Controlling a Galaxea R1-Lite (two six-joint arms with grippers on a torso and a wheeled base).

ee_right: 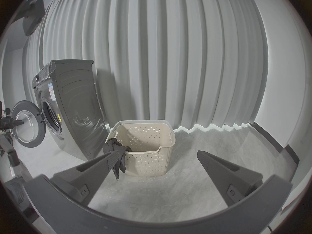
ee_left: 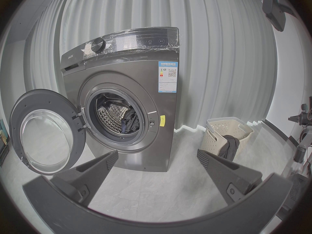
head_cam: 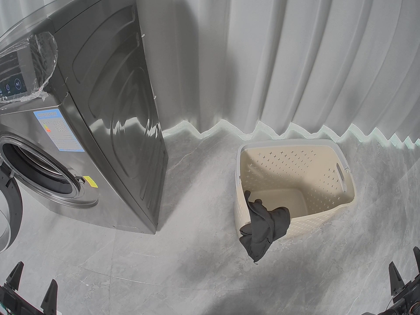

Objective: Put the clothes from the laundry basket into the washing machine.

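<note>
White pleated curtain (head_cam: 284,53) backs scene above grey marble-look floor (head_cam: 197,250). Grey front-loading washing machine (ee_left: 130,82) stands on robot's left, round door (ee_left: 45,130) swung wide open, dark clothing (ee_left: 131,122) lying inside drum. Cream perforated plastic laundry basket (head_cam: 306,171) sits on floor well apart from machine. Dark grey garment (head_cam: 264,230) hangs draped over basket's near rim, spilling down outside wall. Left hand (ee_left: 156,153) released, fingers spread, nothing held, facing machine. Right hand (ee_right: 156,154) likewise released, facing basket.

light: bright, even | glow: under curtain (head_cam: 284,57) hem | glare: washing machine (head_cam: 100,110) side | wrist views: fisheye, dark corners
</note>
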